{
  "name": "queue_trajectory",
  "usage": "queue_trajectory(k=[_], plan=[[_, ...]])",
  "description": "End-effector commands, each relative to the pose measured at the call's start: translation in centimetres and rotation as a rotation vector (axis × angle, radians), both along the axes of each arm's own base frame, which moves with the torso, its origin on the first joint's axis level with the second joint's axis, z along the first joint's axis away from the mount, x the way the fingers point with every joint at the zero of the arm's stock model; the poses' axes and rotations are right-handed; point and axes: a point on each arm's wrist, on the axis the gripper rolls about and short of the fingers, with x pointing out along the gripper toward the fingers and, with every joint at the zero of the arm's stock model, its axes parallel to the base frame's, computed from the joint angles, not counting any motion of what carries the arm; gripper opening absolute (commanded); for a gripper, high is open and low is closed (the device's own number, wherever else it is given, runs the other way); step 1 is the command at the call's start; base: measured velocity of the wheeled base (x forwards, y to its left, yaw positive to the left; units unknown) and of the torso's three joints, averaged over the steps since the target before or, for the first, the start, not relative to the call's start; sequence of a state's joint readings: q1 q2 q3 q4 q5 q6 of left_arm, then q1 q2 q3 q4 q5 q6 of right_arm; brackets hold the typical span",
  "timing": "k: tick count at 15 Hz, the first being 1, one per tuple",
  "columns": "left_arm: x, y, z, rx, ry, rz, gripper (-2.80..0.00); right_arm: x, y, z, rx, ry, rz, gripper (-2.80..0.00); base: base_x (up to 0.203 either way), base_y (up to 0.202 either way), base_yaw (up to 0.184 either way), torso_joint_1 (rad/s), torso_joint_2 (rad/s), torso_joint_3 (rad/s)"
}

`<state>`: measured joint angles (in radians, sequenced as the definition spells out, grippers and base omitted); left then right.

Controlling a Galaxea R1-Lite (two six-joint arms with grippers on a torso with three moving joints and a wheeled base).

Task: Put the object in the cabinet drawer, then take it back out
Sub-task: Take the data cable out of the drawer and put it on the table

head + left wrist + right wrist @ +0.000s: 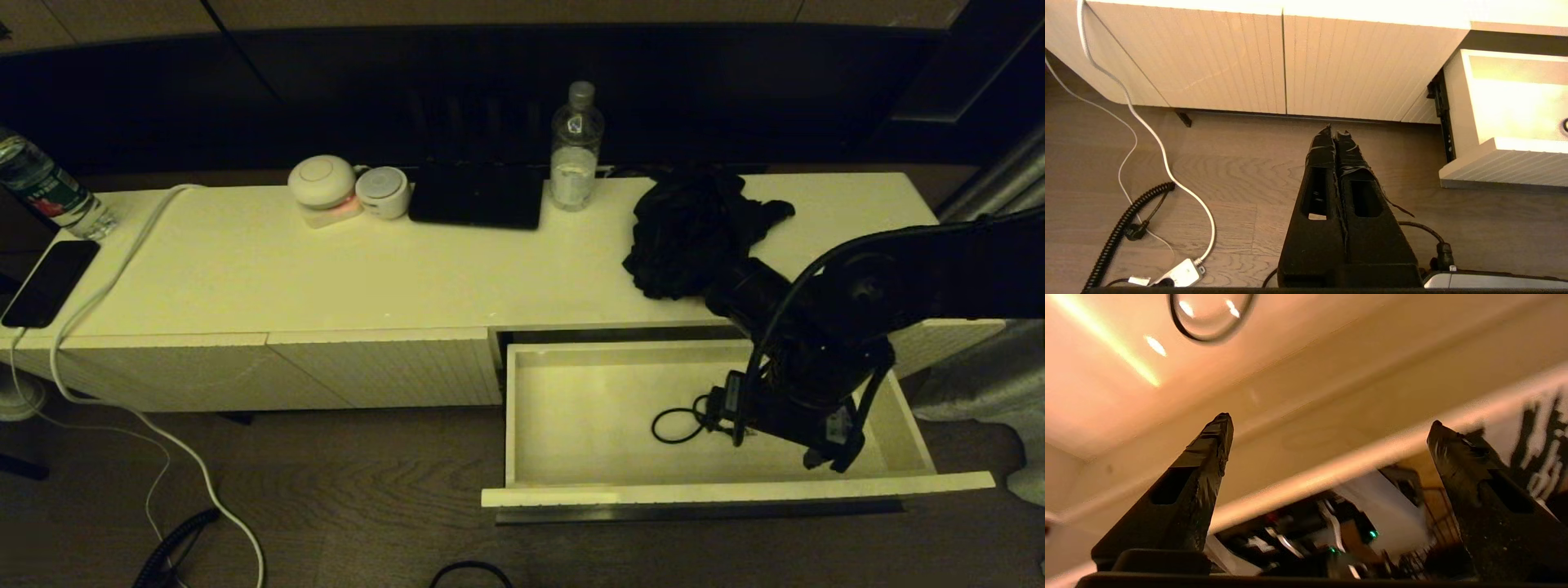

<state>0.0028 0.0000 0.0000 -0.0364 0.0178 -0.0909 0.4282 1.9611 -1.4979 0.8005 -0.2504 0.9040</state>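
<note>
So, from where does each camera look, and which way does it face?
Head: high, looking forward and down at the cabinet drawer, pulled open; the right gripper hangs inside.
Left wrist: low, facing the cabinet front and floor; the left gripper is shut.
Right wrist: above the drawer, facing down to its white floor and front wall; open fingers.
Shared: the black ring appears in head and right wrist.

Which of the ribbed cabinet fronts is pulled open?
The cabinet drawer farthest right, under the right gripper; the ribbed fronts to its left are flush.
</note>
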Motion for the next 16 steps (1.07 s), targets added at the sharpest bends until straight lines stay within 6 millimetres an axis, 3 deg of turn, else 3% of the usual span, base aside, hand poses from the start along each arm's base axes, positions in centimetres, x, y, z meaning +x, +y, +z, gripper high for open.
queue_trajectory(k=[1, 5, 11, 16], plan=[[0.0, 0.0, 0.0, -0.001, -0.002, 0.001, -2.80, 1.7, 0.2, -2.1, -0.019, 0.031, 0.003, 0.00, 0.000, 0.000, 0.000, 0.000, 0.00, 0.000], [0.0, 0.0, 0.0, -0.001, -0.002, 0.001, -2.80, 3.3, 0.7, -2.9, -0.038, 0.010, 0.084, 0.00, 0.000, 0.000, 0.000, 0.000, 0.00, 0.000], [0.0, 0.0, 0.0, -0.001, -0.002, 0.001, -2.80, 4.6, -0.8, -1.8, -0.080, -0.027, 0.175, 0.00, 0.000, 0.000, 0.000, 0.000, 0.00, 0.000], [0.0, 0.0, 0.0, -0.001, -0.002, 0.001, -2.80, 6.1, -2.0, -2.8, -0.134, -0.044, 0.273, 0.00, 0.000, 0.000, 0.000, 0.000, 0.00, 0.000]])
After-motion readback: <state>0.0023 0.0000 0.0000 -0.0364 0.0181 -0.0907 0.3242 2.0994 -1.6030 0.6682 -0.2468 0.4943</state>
